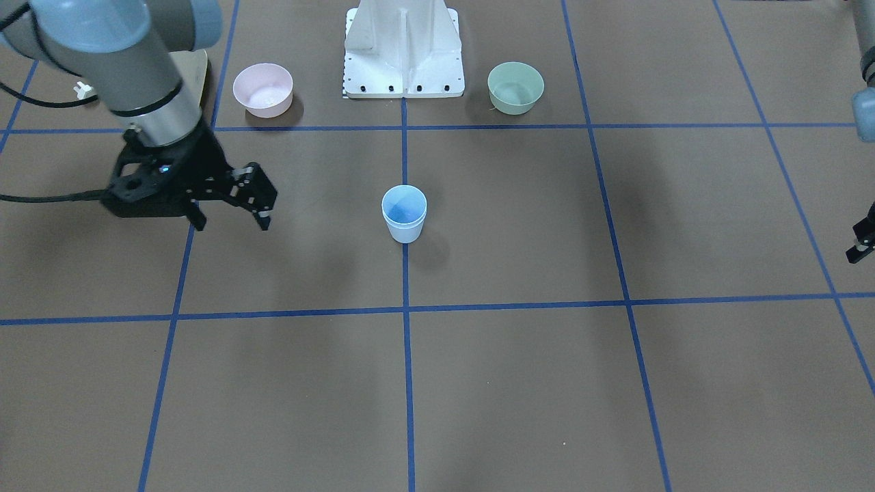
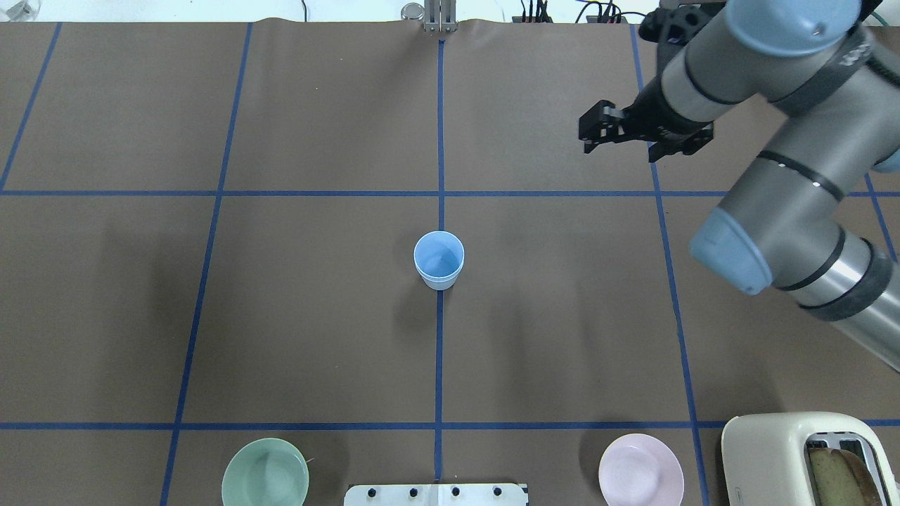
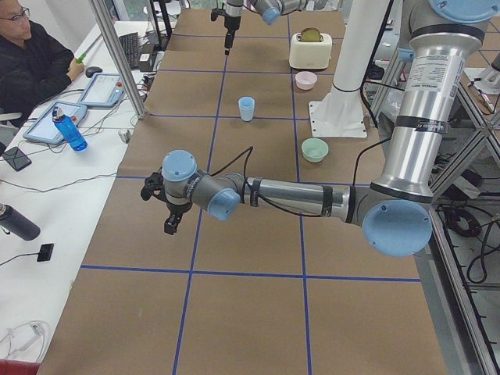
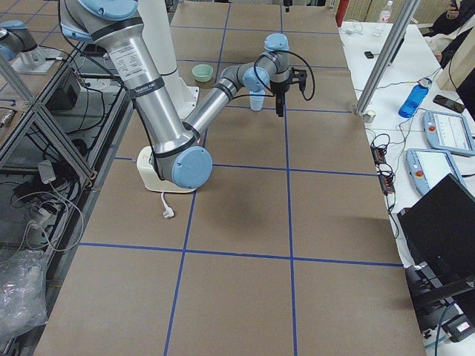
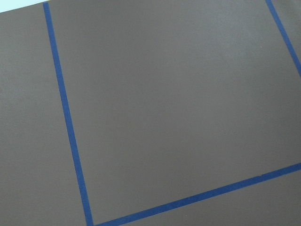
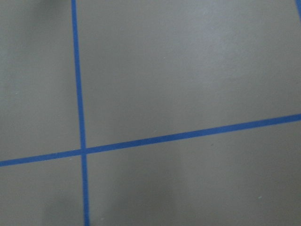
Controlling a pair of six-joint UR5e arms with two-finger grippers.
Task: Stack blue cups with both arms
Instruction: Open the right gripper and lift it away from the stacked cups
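One pale-blue cup [image 1: 404,213] stands upright at the table's middle on a blue tape line; it also shows in the overhead view [image 2: 439,260]. No second cup shows apart from it, and I cannot tell whether one is nested inside. My right gripper [image 1: 232,224] is open and empty, hovering well off to the cup's side, toward the far edge in the overhead view [image 2: 619,153]. Only a sliver of my left gripper [image 1: 860,244] shows at the frame edge, far from the cup on the other side; it is open. Both wrist views show only bare mat and tape.
A pink bowl [image 1: 263,89] and a green bowl [image 1: 515,87] flank the white pedestal [image 1: 403,55] near the robot base. A cream toaster [image 2: 794,457] with bread in it sits by the pink bowl. An operator sits beyond the table's far edge.
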